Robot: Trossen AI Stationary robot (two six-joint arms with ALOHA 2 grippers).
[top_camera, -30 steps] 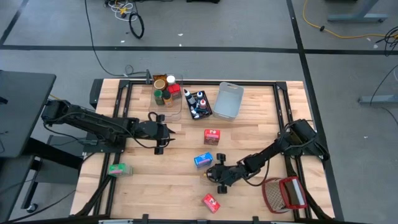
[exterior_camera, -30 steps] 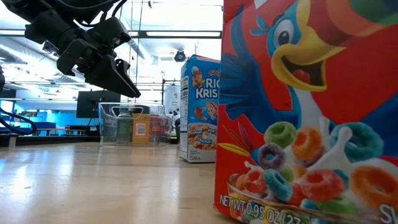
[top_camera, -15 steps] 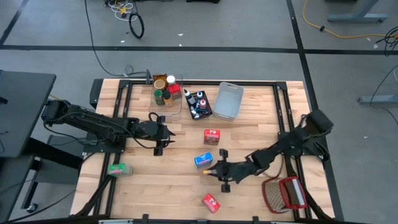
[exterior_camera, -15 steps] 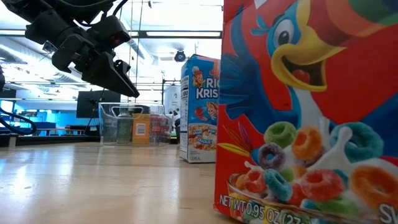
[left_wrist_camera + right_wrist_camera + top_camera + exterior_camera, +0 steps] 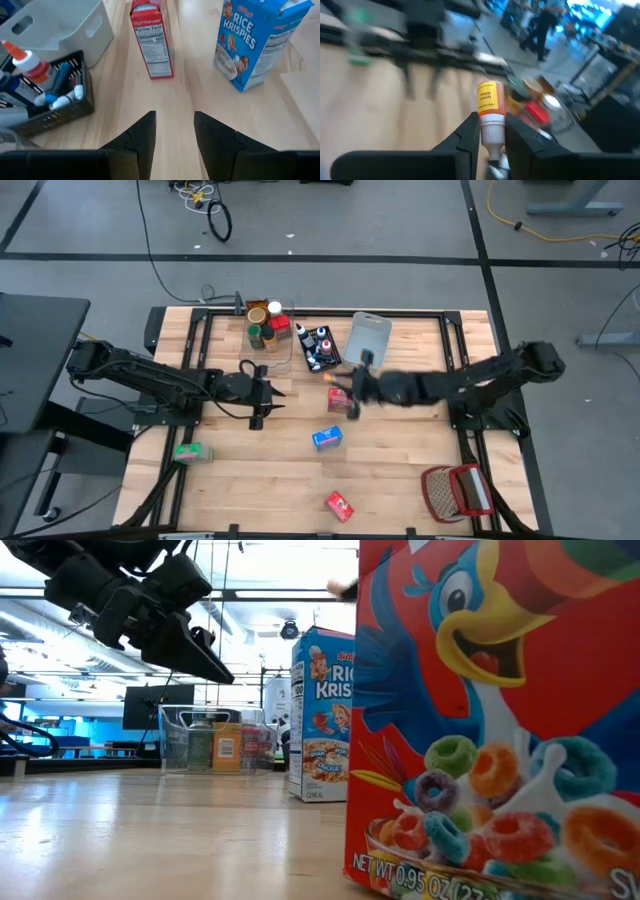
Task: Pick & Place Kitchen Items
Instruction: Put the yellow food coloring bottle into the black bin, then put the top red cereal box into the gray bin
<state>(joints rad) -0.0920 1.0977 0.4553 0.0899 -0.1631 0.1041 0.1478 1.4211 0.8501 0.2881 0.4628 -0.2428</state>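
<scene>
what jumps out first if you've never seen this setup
The right gripper grabs the eye: shut on a small yellow-labelled tube, it hangs over the middle of the table near the red box. In the low view a red cereal box looms right at the lens. The left gripper waits, open, over the table's left half.

Overhead camera looks straight down on the whole table [image 5: 400, 455]. Low camera sits at tabletop level, pressed close to a red cereal box [image 5: 500, 720], facing the room. Each wrist camera looks forward past its own fingers. The blue cereal box [image 5: 255, 42] appears in three views.
</scene>
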